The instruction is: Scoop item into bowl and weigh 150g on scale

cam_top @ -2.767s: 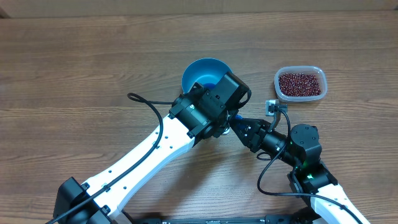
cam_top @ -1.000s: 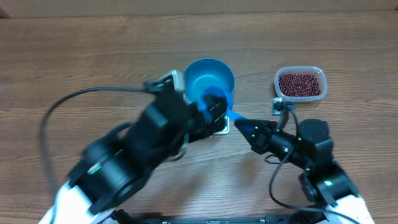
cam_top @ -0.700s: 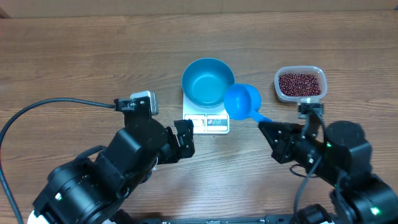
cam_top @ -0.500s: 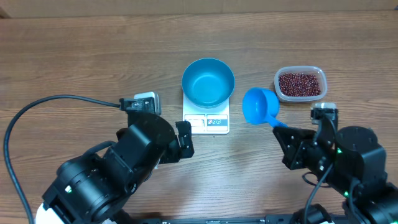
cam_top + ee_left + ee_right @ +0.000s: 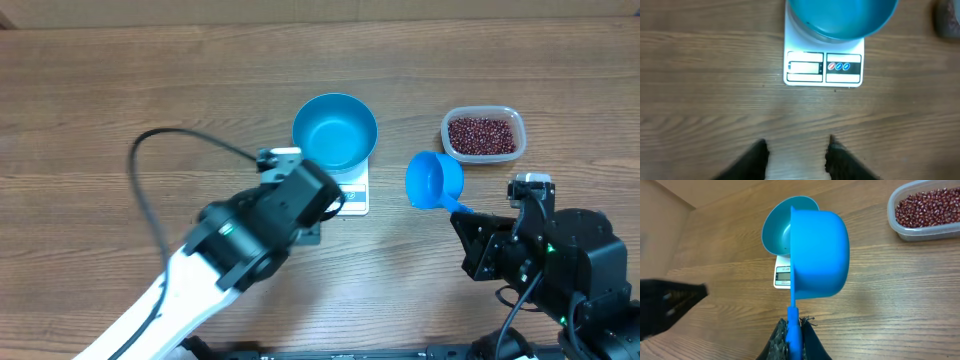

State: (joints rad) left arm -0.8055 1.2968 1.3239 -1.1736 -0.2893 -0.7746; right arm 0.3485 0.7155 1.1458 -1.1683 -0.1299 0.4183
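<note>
At the middle of the wooden desk [image 5: 150,90], the round blue bowl [image 5: 335,132] sits on the white scale [image 5: 823,67], covering its far part, while the display and buttons run along the edge nearest the robot. The left hand [image 5: 796,155] hovers over bare wood on the near side of the scale, apart from it. Its two dark fingers [image 5: 754,161] are spread with a clear gap between them, and they hold and touch nothing. To the right of the scale, the right hand [image 5: 792,330] is pressed together on the thin handle of a blue scoop [image 5: 433,180]. The scoop's long axis runs diagonally, with the handle towards the right hand at the near right and the round cup away from it, up and to the left. The cup hangs above the desk between the scale and a clear rectangular tub [image 5: 446,135], near both and touching neither. The red-brown beans [image 5: 484,133] lie in a loose layer inside that tub, at the far right, just beyond the cup and well apart from the left hand. The tub's longer side runs left to right across the desk.
</note>
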